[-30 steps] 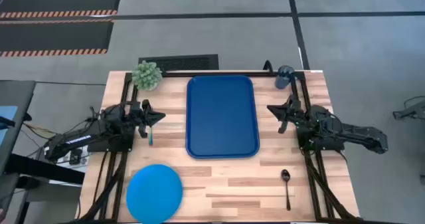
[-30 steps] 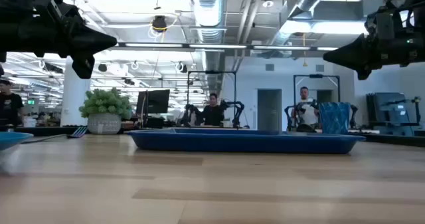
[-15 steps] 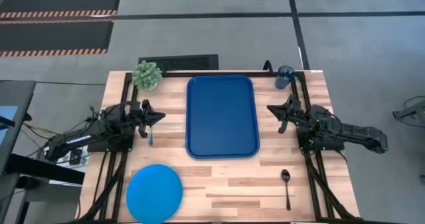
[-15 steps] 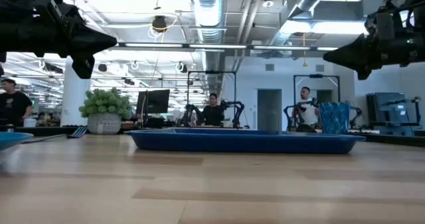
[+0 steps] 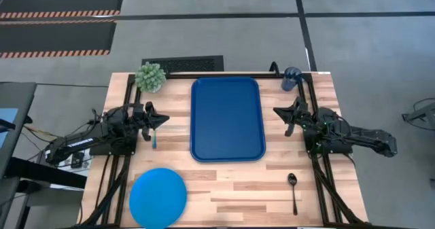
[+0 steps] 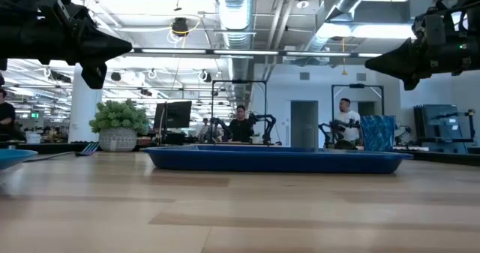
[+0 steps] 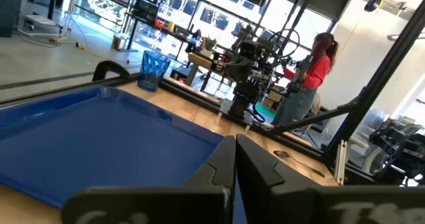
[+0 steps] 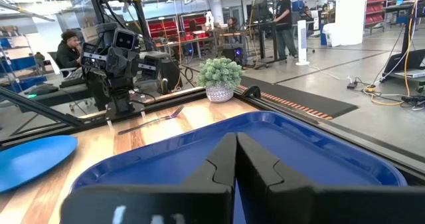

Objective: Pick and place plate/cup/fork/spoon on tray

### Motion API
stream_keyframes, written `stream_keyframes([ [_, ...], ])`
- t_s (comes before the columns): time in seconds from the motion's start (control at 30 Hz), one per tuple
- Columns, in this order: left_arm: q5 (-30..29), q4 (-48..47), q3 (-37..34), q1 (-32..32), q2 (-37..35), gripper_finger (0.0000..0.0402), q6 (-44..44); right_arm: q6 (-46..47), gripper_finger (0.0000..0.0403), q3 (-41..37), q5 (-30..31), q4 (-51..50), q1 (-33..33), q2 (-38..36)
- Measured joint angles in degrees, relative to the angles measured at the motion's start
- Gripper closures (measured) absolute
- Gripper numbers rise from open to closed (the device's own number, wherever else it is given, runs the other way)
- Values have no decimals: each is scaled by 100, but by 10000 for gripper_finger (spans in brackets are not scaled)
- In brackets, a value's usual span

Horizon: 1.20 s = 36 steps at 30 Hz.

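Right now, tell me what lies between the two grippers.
The tray, empty, lies between the left gripper and the right gripper; both are shut and hold nothing. The high view shows it.

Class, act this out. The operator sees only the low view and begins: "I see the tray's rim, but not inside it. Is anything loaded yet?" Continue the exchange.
Observer: No, the tray holds nothing.
Operator: I can't find the spoon.
Observer: The spoon lies on the table near its right front corner, apart from the tray.
Operator: And the fork?
Observer: The fork lies left of the tray, close by the shut left gripper.
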Motion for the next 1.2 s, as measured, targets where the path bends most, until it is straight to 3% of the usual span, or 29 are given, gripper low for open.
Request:
stream_keyframes([
  [0.97, -1, 0, 2, 0, 0, 401, 0, -1, 369, 0, 0, 0, -2, 1],
  [1.2, 0, 0, 1, 1, 0, 401, 0, -18, 369, -7, 20, 660, 4, -4],
])
